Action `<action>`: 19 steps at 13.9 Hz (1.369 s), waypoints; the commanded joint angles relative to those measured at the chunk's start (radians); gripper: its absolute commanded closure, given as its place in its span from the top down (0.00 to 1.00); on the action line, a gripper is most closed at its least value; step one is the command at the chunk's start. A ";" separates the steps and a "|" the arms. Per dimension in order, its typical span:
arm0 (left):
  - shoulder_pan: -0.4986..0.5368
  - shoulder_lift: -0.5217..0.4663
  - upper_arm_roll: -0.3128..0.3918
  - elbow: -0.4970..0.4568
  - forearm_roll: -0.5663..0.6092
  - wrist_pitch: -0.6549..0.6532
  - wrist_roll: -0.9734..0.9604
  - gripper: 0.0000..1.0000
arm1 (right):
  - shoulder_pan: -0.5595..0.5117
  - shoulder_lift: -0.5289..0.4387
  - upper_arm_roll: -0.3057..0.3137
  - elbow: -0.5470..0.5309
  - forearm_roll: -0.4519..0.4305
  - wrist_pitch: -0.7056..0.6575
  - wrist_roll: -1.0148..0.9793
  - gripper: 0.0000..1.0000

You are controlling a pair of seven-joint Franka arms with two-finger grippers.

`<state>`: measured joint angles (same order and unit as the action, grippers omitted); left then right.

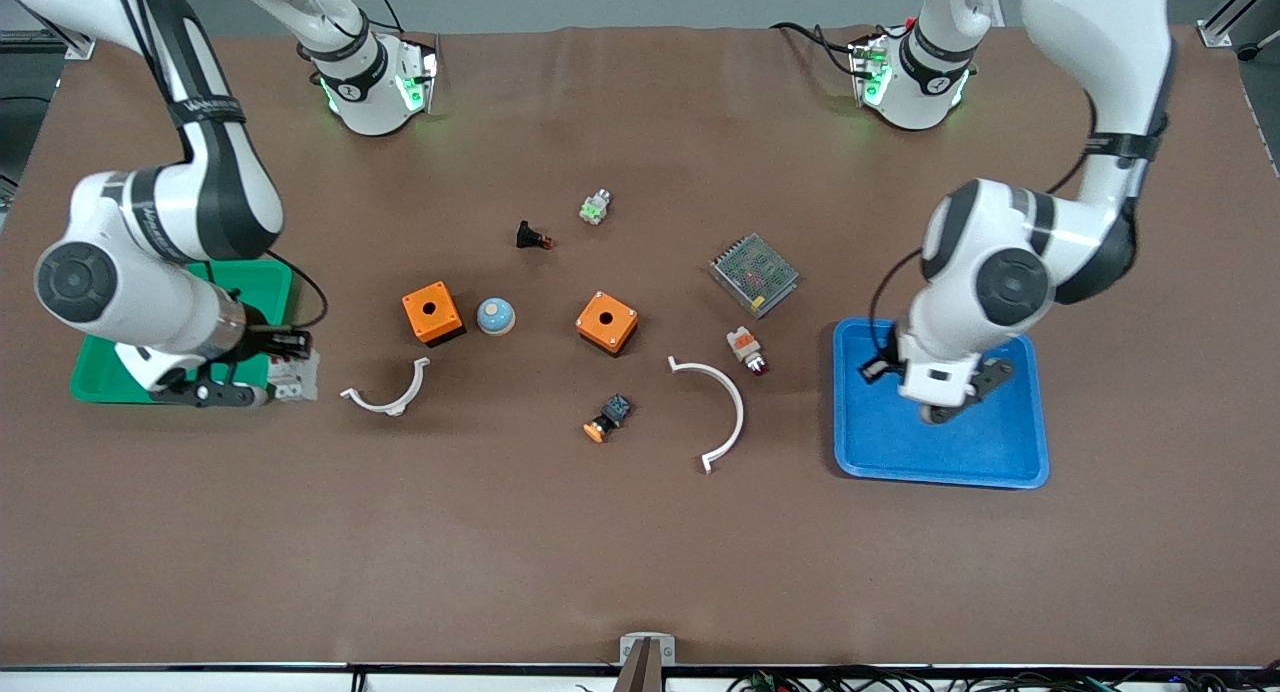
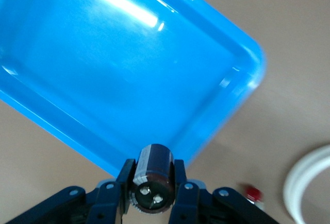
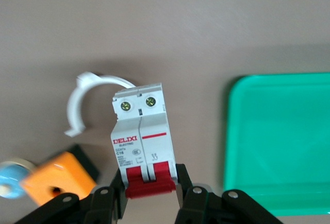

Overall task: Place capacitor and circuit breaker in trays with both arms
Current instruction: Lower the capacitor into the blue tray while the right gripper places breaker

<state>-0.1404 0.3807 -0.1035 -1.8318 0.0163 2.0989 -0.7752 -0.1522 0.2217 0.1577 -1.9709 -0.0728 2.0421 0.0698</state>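
Note:
My left gripper (image 1: 945, 404) is shut on the capacitor (image 2: 153, 175), a small black cylinder with two pale terminals on its end. It holds it over the blue tray (image 1: 1000, 452), near the tray's edge in the left wrist view (image 2: 129, 69). My right gripper (image 1: 272, 374) is shut on the circuit breaker (image 1: 297, 376), a white block with red levers (image 3: 142, 131). It holds it well above the table beside the green tray (image 1: 100, 377), which also shows in the right wrist view (image 3: 281, 141).
Between the trays lie two orange boxes (image 1: 432, 312) (image 1: 606, 322), a blue dome (image 1: 495, 316), two white curved clips (image 1: 385, 392) (image 1: 720, 402), a mesh power supply (image 1: 754, 274), an indicator lamp (image 1: 746, 349) and several small buttons (image 1: 533, 237) (image 1: 608, 418).

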 commanded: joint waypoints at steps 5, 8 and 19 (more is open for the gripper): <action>0.093 0.082 -0.015 -0.067 0.047 0.128 0.135 0.00 | -0.335 -0.007 0.019 -0.249 -0.016 0.276 -0.434 0.02; 0.125 0.135 -0.013 -0.066 0.069 0.196 0.169 0.01 | -0.395 0.069 0.019 -0.247 -0.016 0.334 -0.527 0.03; 0.159 -0.001 -0.015 0.032 0.080 0.129 0.272 1.00 | -0.330 0.038 0.080 0.177 0.011 -0.150 -0.567 1.00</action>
<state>0.0063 0.4870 -0.1111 -1.8228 0.0788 2.3096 -0.5392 -0.4928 0.2885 0.2042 -1.8554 -0.0762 1.9774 -0.4886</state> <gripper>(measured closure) 0.079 0.000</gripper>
